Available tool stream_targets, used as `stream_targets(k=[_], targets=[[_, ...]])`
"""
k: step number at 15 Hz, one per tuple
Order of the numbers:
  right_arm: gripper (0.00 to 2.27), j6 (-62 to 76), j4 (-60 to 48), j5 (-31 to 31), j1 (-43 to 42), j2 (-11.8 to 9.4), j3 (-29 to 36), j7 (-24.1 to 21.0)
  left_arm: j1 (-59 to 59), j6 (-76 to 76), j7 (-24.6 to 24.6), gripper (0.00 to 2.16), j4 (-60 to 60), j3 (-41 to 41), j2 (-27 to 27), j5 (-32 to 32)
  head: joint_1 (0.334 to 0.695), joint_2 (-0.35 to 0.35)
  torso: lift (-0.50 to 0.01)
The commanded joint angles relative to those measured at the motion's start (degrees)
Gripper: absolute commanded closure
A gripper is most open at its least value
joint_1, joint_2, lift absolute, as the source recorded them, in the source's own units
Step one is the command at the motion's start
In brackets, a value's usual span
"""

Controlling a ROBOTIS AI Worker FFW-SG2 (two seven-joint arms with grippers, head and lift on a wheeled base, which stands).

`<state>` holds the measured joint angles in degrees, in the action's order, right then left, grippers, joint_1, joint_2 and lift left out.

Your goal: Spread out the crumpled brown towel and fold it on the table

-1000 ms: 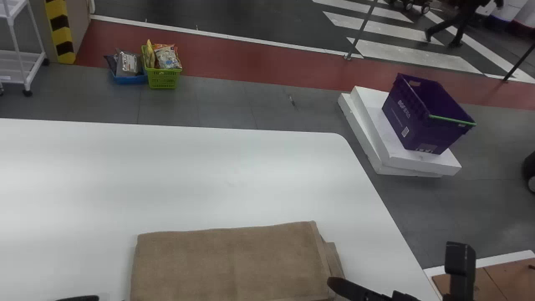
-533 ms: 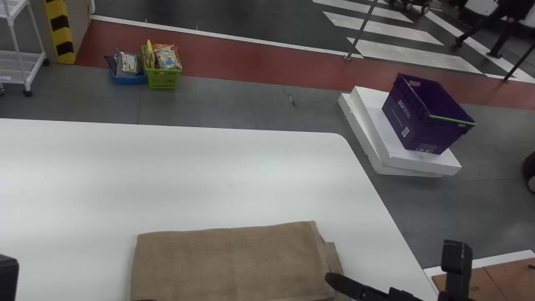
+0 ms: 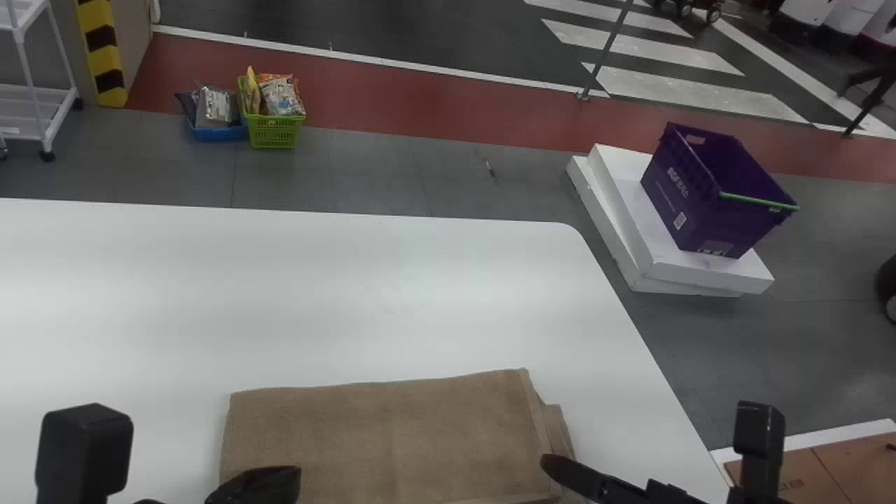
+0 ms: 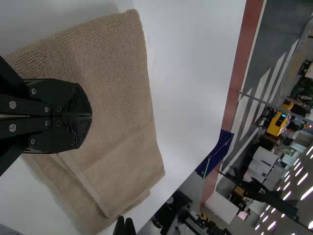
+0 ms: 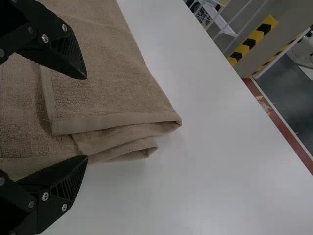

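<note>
"Where is the towel, please?"

"On the white table. The brown towel lies folded at the bottom centre of the head view."

"And the claws?"

"At lower left, the left gripper is pressed together above the cloth, pinching nothing that I see. At lower right, the right gripper is spread, near the towel's end."

"How to do this step well?"

"I think it is tidying the fold. Take all the uneven layers together, low and gently, so the top one does not slip."
</note>
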<state>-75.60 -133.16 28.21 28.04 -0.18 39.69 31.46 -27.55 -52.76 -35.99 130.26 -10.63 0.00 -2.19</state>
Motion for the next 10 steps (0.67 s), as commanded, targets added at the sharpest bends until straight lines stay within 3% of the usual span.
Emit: stream_targets(k=[1,4,10], targets=[[0.3,0.1,0.3,0.1,0.0,0.2,1.0,0.4,0.9,3.2,1.0,2.14,-3.0,-1.7,-0.1,-3.4,0.695,-0.35,-0.127],[0.3,0.2,0.4,0.6,-0.1,0.2,1.5,0.7,0.8,4.5,2.0,2.14,-3.9,-1.7,0.5,-7.0,0.695,-0.35,-0.127],[0.3,0.1,-0.6,0.6,-0.5,0.2,0.4,0.4,-2.5,4.3,2.2,2.14,-2.1,4.0,4.0,-7.7,0.695,-0.35,-0.127]])
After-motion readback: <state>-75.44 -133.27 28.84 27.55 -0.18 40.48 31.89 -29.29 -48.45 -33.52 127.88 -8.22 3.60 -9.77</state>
